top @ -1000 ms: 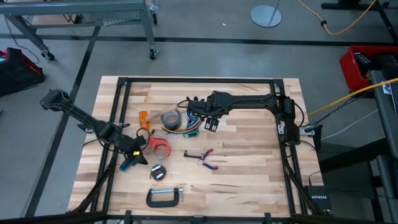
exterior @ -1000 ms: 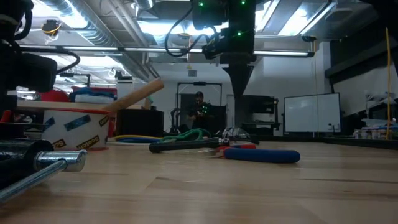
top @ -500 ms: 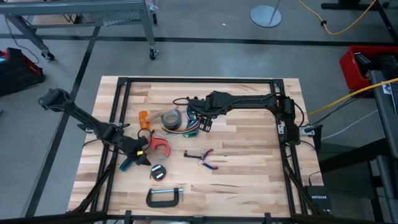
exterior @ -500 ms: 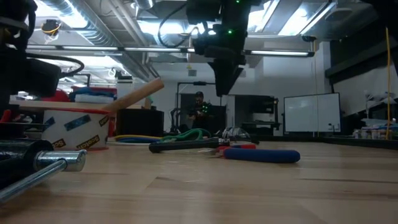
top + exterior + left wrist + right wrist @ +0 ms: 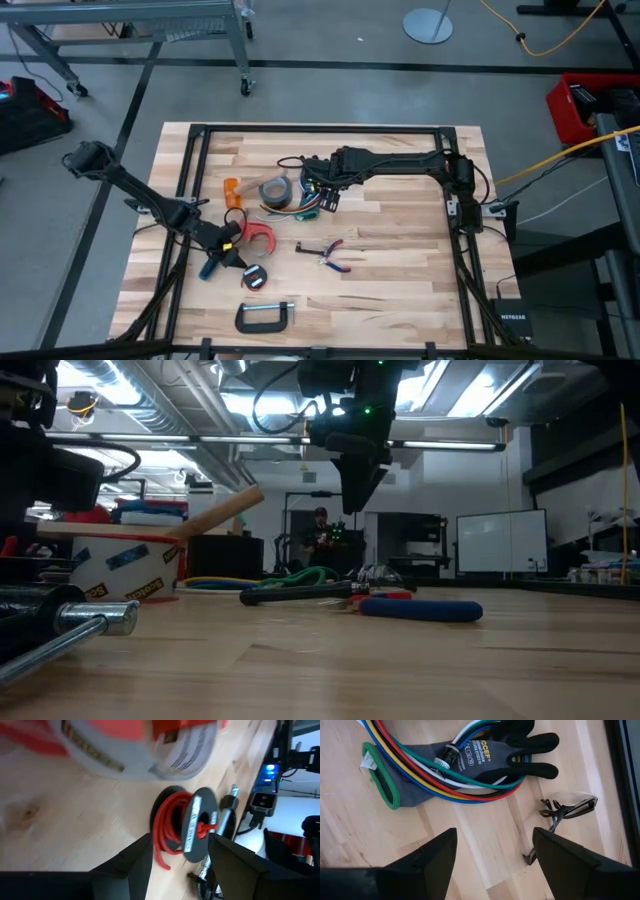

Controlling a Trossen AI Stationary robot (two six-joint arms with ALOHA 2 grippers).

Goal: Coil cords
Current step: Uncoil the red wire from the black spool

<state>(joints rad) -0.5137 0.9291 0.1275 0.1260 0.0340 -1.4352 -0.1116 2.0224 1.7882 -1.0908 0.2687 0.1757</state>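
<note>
Grey concrete floor (image 5: 330, 90) spreads around the pale wooden surface (image 5: 400, 270), crossed by dark taped lines. A metal-framed cart on castors (image 5: 200, 30) stands nearby, and a round stand base (image 5: 428, 25) beyond. Overhead, long strip lights (image 5: 250, 400) glow among silver ducts (image 5: 110, 380). A whiteboard (image 5: 500, 542) leans by the far wall, where a person (image 5: 322, 540) stands.

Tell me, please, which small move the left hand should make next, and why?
Probably ease the left hand forward and down onto the spool of red cord: its fingers stand open and the spool lies just ahead between them, untouched. The right hand waits open above the wire bundle on the grey glove.
</note>
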